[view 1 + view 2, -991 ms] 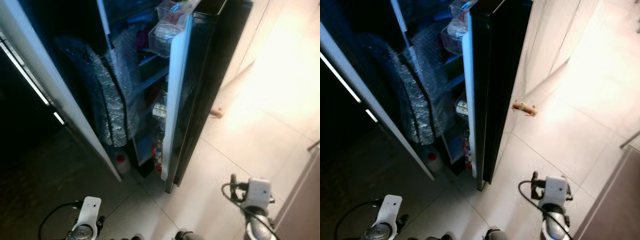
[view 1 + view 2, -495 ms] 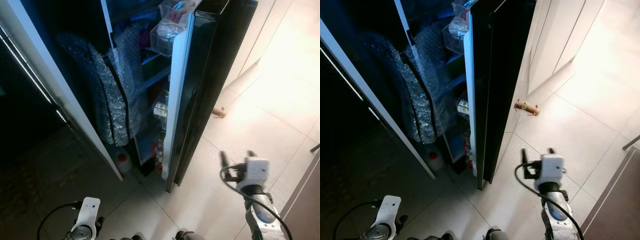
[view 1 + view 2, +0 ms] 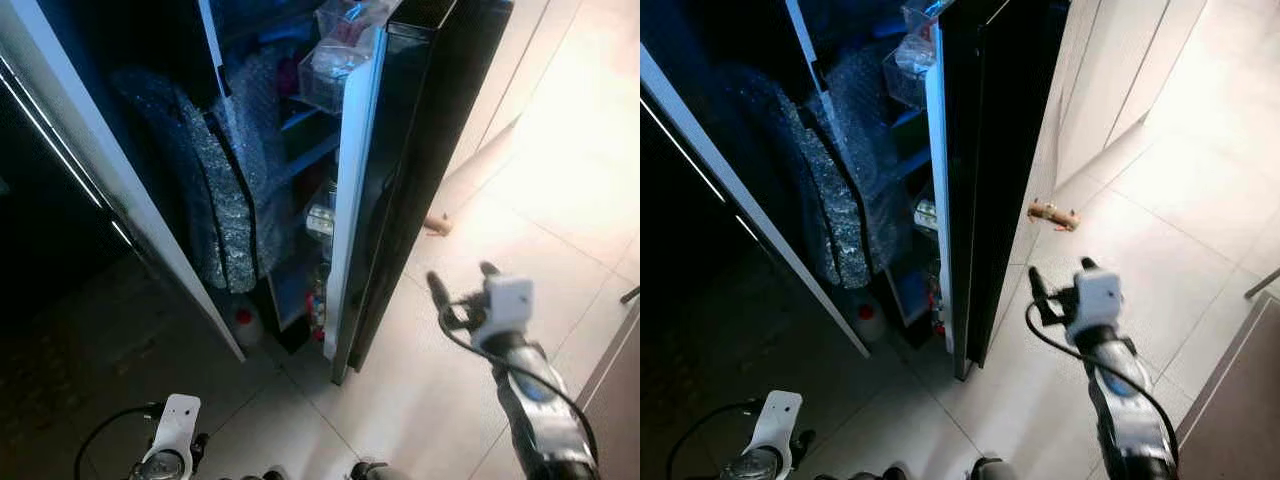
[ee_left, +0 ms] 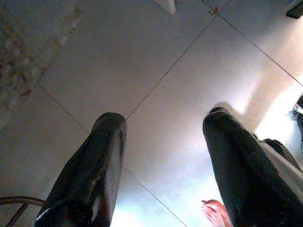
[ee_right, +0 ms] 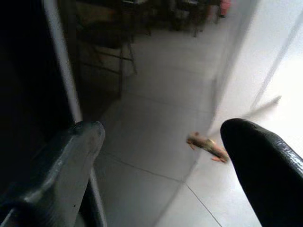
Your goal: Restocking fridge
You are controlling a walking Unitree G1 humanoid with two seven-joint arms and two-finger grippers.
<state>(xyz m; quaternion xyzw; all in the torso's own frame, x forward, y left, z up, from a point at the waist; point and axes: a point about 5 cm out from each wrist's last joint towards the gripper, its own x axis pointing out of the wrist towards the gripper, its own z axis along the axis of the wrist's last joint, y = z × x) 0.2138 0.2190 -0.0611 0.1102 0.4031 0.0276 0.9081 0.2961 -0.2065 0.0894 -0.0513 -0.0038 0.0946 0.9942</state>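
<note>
The fridge stands open, its tall black door (image 3: 400, 170) swung out edge-on toward me. Clear door bins (image 3: 335, 60) hold packets, and lower door shelves (image 3: 318, 220) carry small items. Silvery bubble wrap (image 3: 230, 190) hangs inside the dark fridge body. My right gripper (image 3: 460, 275) is raised and open with nothing in it, just right of the door's outer face; in the right wrist view its fingers (image 5: 71, 161) frame the door edge and the floor. My left gripper (image 4: 163, 116) hangs low at my left side, open, pointing at the tiled floor.
A red-capped bottle (image 3: 243, 322) stands on the floor at the fridge's foot. A small brown object (image 3: 1053, 214) lies on the pale tiles beyond the door. White cabinets (image 3: 1120, 70) run behind it. A person's toes (image 4: 215, 213) are near my left gripper.
My right arm has lifted and reached forward and left, closer to the black door's outer face. The left arm has stayed down.
</note>
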